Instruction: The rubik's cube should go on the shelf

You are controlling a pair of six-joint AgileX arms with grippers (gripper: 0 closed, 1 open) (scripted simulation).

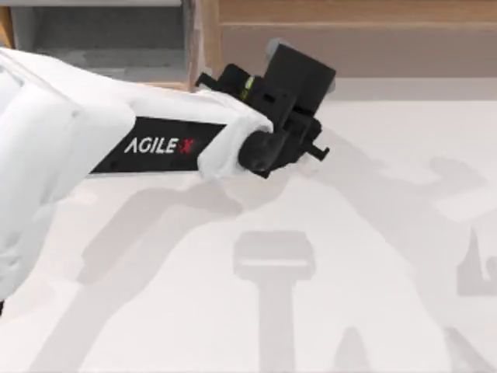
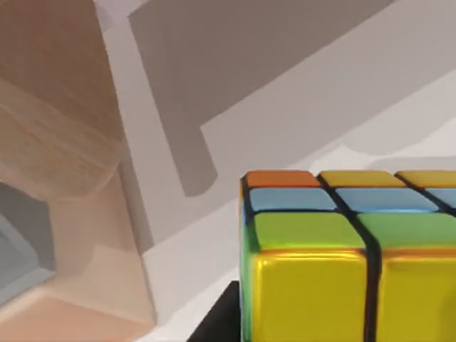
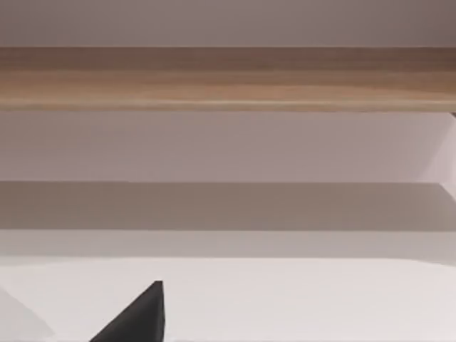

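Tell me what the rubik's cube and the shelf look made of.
Rubik's cube: likely glossy plastic; its yellow, green, blue and orange stickers catch bright highlights between dark grid lines. Shelf: apparently light, matte wood, with faint grain streaks along its edge and a duller brownish-grey recessed face.

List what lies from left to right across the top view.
Left arm → grey-lined box → left gripper → shelf, along the back at the right.
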